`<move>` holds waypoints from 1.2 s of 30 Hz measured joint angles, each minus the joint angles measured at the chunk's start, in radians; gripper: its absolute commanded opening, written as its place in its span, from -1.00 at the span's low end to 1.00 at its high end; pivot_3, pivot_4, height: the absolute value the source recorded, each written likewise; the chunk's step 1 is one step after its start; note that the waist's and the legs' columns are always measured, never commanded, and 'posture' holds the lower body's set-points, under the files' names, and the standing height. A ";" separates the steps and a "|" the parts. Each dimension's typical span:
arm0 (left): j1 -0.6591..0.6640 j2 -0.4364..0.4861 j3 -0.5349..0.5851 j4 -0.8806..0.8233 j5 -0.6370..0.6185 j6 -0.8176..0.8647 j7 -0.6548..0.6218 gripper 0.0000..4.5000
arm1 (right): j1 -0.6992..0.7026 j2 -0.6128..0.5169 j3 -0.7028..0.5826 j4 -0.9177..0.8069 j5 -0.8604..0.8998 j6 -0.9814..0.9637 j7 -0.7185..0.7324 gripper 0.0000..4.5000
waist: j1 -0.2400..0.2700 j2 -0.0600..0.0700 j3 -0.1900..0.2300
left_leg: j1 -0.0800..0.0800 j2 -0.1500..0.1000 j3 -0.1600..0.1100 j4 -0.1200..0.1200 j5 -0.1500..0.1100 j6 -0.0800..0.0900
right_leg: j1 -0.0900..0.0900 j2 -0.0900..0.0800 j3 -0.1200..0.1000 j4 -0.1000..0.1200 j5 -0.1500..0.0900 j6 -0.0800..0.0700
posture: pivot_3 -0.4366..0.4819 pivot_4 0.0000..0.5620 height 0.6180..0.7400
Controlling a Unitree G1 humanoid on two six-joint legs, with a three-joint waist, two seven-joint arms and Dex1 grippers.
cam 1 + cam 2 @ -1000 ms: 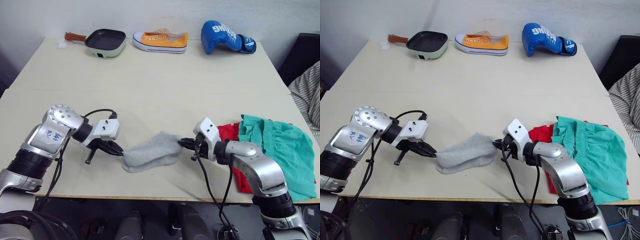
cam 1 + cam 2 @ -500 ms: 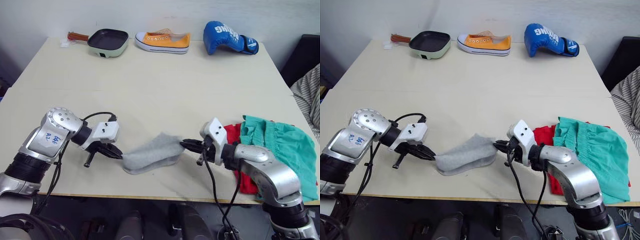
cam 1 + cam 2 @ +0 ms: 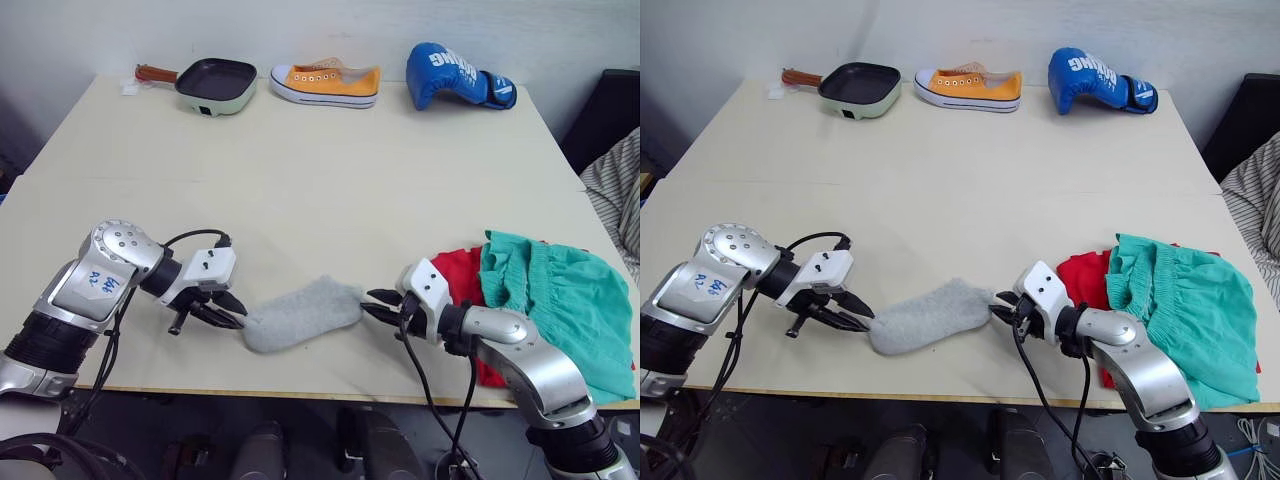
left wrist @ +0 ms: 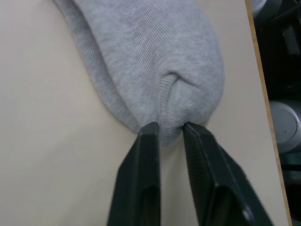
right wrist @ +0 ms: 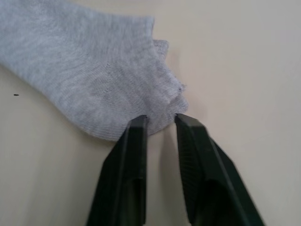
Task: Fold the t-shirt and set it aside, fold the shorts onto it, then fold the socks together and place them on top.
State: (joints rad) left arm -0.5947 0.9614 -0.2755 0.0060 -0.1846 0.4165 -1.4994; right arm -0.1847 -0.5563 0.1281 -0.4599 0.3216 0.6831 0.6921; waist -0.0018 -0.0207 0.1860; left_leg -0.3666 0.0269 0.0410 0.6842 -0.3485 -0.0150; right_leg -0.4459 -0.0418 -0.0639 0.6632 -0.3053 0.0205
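The socks (image 3: 301, 314) lie flat near the table's (image 3: 300, 180) front edge, between both grippers. Left gripper (image 4: 168, 129) is parted at their toe end, tips touching the knit; right gripper (image 5: 160, 120) is parted at the cuff. To the right, the shorts (image 3: 555, 290) sit on the t-shirt (image 3: 460, 272).

grey socks (image 3: 302, 313); teal-green shorts (image 3: 556, 295)

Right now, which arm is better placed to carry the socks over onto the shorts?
Right. The right tool is at the socks' end nearer the shorts, which lie on the t-shirt on the robot's right. The left tool is at the far end.
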 measured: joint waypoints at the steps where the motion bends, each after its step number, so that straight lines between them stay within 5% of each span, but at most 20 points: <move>1: 0.011 0.005 0.014 -0.012 -0.014 0.016 0.000 0.00 | 0.000 0.000 -0.006 -0.001 0.008 -0.001 0.003 0.06 | -0.001 0.000 0.000 | 0.000 0.000 0.000 0.000 0.000 0.000 | 0.000 0.000 0.000 0.000 0.000 0.000 | -0.05 -0.47 1.00; 2: 0.018 0.014 0.029 -0.026 -0.030 0.034 0.000 0.11 | 0.001 -0.001 -0.017 -0.002 0.019 -0.001 0.009 0.17 | -0.001 0.000 0.000 | 0.000 0.000 0.000 0.000 0.000 0.000 | 0.000 0.000 0.000 0.000 0.000 0.000 | -0.05 -0.47 1.00; 6: 0.024 0.060 0.154 -0.102 -0.170 0.199 0.002 0.04 | -0.001 -0.045 -0.085 -0.033 0.098 0.000 0.072 0.10 | 0.000 0.000 0.000 | 0.000 0.000 0.000 0.000 0.000 0.000 | 0.000 0.000 0.000 0.000 0.000 0.000 | -0.05 -0.47 1.00; 10: 0.004 -0.035 0.291 -0.210 -0.386 0.480 0.113 -0.44 | -0.079 -0.084 -0.130 -0.049 0.203 0.025 0.152 -0.43 | 0.001 0.000 0.000 | 0.000 0.000 -0.001 0.002 0.000 0.001 | 0.002 0.000 0.000 0.000 0.001 0.002 | -0.05 -0.47 1.00; 14: 0.068 -0.140 0.217 -0.281 -0.368 0.524 0.291 -0.97 | -0.196 -0.072 -0.012 -0.003 0.152 -0.018 0.173 -1.00 | -0.002 0.000 0.000 | 0.003 -0.001 -0.001 0.002 0.000 0.000 | 0.003 0.000 0.002 0.000 0.001 0.003 | -0.05 -0.47 1.00; 23: 0.127 -0.213 0.093 -0.249 -0.241 0.563 0.544 -0.97 | -0.340 0.037 0.265 0.351 -0.141 -0.270 0.182 -1.00 | 0.000 0.000 0.000 | 0.001 -0.001 0.000 0.002 0.001 0.000 | 0.001 -0.001 0.003 0.001 0.002 0.003 | -0.05 -0.47 1.00; 31: 0.166 -0.125 0.033 -0.263 -0.170 0.450 0.558 -0.97 | -0.354 0.053 0.272 0.495 -0.257 -0.464 0.160 -1.00 | -0.002 -0.001 -0.001 | 0.012 -0.001 0.002 0.000 0.001 0.000 | 0.010 -0.001 0.004 -0.002 0.001 0.002 | -0.05 -0.47 1.00; 36: 0.177 -0.123 0.106 -0.234 -0.211 0.508 0.561 -0.97 | -0.338 0.010 0.196 0.538 -0.266 -0.457 0.158 -1.00 | -0.004 -0.001 -0.001 | 0.019 0.000 0.002 -0.002 -0.002 0.005 | 0.017 -0.001 0.005 -0.003 0.001 0.001 | -0.05 -0.47 1.00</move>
State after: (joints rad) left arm -0.4182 0.8389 -0.1690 -0.2276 -0.3953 0.9248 -0.9380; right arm -0.5229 -0.5460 0.3238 0.0783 0.0552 0.2261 0.8502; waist -0.0060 -0.0217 0.1851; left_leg -0.3472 0.0265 0.0435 0.6825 -0.3507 -0.0096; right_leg -0.4284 -0.0427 -0.0593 0.6603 -0.3044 0.0220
